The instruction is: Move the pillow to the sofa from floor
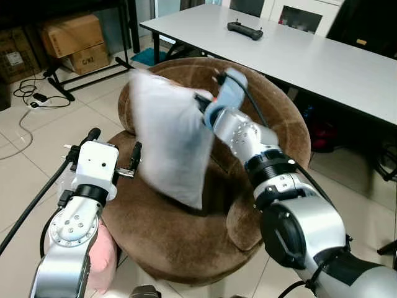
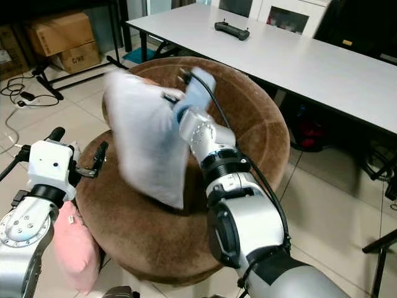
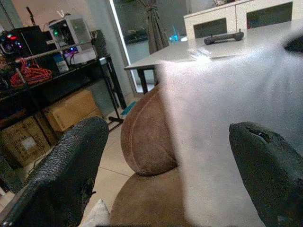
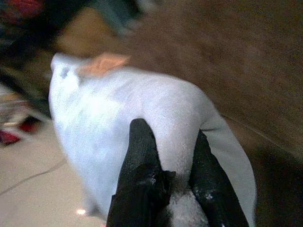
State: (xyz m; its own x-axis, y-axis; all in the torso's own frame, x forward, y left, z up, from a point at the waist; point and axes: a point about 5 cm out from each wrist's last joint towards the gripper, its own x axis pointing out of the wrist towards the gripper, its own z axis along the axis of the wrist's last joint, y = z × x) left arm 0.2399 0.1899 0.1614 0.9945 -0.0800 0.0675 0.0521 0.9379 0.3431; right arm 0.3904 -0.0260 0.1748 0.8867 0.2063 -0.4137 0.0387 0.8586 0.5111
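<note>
Brown plush sofa (image 1: 267, 155) is filling centre frame, with the grey table (image 1: 322, 59) running across the upper right behind it. White pillow (image 1: 170, 139), blurred, is hanging upright over the seat, centre-left, lower corner about touching the cushion. Right gripper (image 4: 173, 163) is pinching a fold of the pillow at its upper right edge. Left gripper (image 3: 165, 161) is sitting lower left, fingers spread wide, just beside the pillow, not gripping. Pink pillow (image 2: 74, 248) is lying on the floor, bottom left. Cardboard boxes (image 1: 74, 40) are sitting upper left.
</note>
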